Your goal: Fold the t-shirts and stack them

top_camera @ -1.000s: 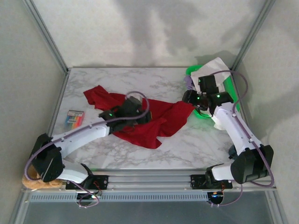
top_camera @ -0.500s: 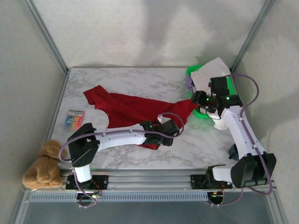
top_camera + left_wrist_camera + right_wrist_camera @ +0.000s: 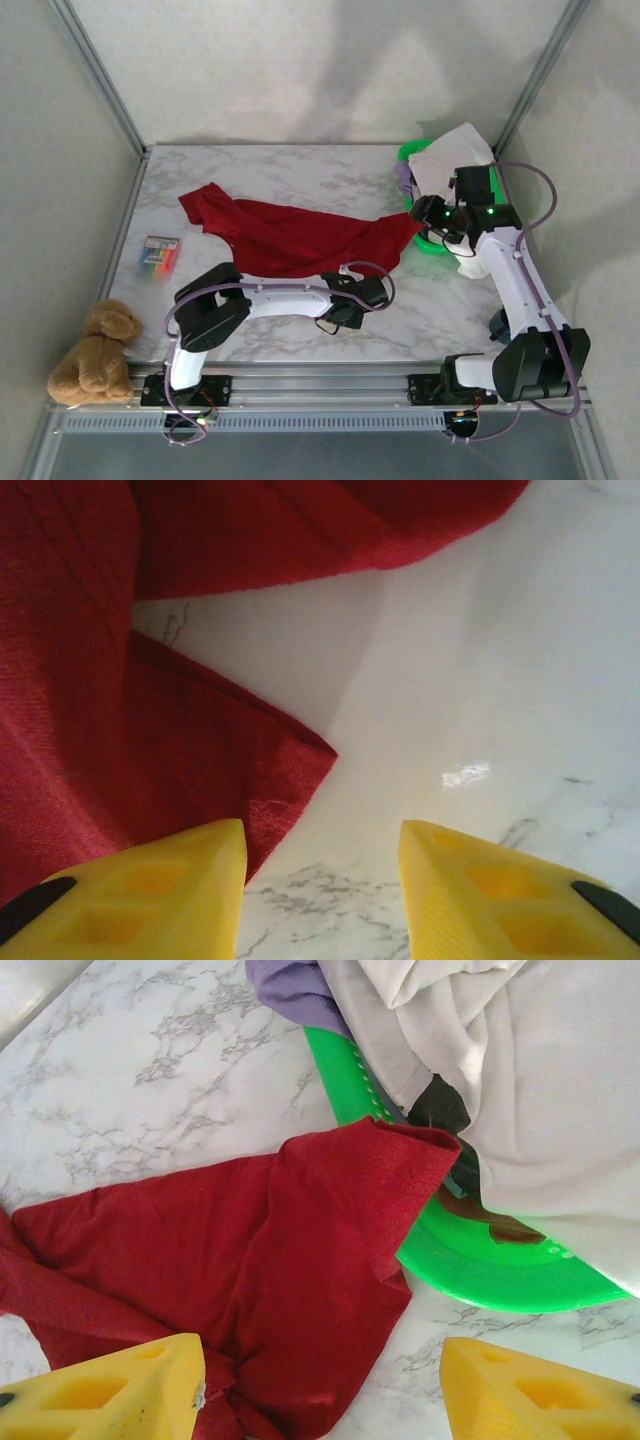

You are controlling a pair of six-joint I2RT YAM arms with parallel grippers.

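The deep red t-shirt (image 3: 290, 235) lies spread across the middle of the marble table, its right tip reaching the green basket. My left gripper (image 3: 345, 305) hovers open at the shirt's near edge. In the left wrist view a corner of the red t-shirt (image 3: 80, 710) lies beside the left fingertip, and bare marble shows between the fingers of the left gripper (image 3: 322, 880). My right gripper (image 3: 432, 215) stands open over the shirt's right tip. In the right wrist view the right gripper (image 3: 322, 1380) has the red t-shirt (image 3: 250, 1260) under it. The white t-shirt (image 3: 458, 148) (image 3: 540, 1080) is heaped in the basket.
The green plastic basket (image 3: 432, 245) (image 3: 500, 1270) sits at the far right, with a purple cloth (image 3: 290, 990) hanging over its rim. A small colourful packet (image 3: 160, 255) lies at the left. A tan teddy bear (image 3: 95, 350) sits off the table's near left corner.
My left arm has swung right and nearer, off the top of the red shirt to its near edge. The shirt lies much as before. My right gripper has drawn back slightly towards the basket.
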